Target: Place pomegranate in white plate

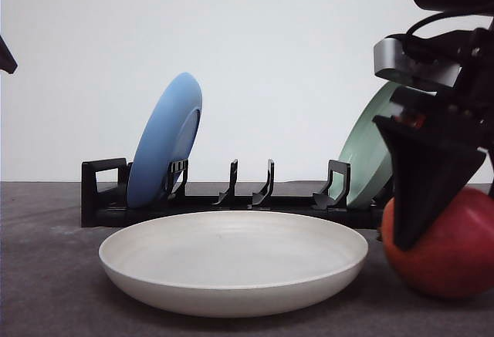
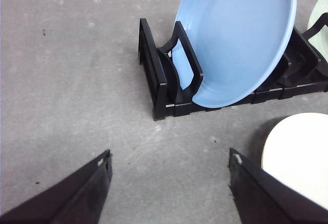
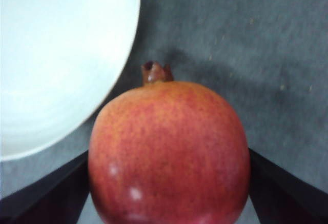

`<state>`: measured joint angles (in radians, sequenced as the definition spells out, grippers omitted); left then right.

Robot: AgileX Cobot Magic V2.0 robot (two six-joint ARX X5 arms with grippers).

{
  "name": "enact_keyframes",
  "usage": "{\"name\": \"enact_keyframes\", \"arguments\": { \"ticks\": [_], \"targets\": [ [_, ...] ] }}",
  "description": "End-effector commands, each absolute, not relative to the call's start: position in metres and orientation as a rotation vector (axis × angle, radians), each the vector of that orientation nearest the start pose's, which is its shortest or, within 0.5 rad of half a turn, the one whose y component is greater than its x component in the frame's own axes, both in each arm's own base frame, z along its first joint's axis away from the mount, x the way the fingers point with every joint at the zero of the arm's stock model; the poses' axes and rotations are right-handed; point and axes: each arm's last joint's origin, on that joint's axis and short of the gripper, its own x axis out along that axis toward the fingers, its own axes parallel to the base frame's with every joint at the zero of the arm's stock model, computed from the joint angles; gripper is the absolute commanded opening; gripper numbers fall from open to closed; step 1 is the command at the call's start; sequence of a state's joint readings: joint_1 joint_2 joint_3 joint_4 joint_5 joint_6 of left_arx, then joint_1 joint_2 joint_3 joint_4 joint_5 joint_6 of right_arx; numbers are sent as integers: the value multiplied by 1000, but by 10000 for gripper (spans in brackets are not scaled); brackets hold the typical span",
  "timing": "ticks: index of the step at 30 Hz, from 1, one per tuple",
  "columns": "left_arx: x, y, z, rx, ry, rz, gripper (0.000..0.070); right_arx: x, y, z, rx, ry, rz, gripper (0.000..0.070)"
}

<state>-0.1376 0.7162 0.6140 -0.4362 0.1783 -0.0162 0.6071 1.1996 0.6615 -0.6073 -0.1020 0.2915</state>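
Straddling the pomegranate (image 3: 169, 155) on the table, the right gripper (image 3: 169, 193) looks closed on it; lift and plate (image 1: 231, 264) placement remain.

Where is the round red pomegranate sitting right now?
In the front view the round red pomegranate rests on the grey table at far right, just right of the cream-white shallow plate, between the right pincer fingers.

The table (image 1: 46, 275) is grey and a bit rough. The white plate (image 1: 231, 260) sits flat on it. The pomegranate (image 1: 451, 248) rests on it just beside the plate. Behind them a black rack (image 1: 104, 198) stands on the table.
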Motion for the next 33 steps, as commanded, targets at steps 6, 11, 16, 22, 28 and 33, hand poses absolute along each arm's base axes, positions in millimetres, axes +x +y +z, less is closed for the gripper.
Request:
{"name": "enact_keyframes", "arguments": {
  "ticks": [6,11,16,22,28,33],
  "targets": [
    [152,-27,264,-28,532,-307,430,178,136,237,-36,1136,548,501],
    [152,-27,265,-38,533,-306,430,181,157,250,9,992,711,501],
    [152,-28,265,-45,534,-304,430,183,183,248,-2,894,807,501],
    [152,-28,265,-45,534,-304,430,188,212,226,-49,869,831,501],
    [152,-28,265,-45,534,-304,430,193,227,202,-84,916,811,501],
    [152,-28,265,-45,534,-304,431,196,231,188,-104,960,798,502]
  ]
}}
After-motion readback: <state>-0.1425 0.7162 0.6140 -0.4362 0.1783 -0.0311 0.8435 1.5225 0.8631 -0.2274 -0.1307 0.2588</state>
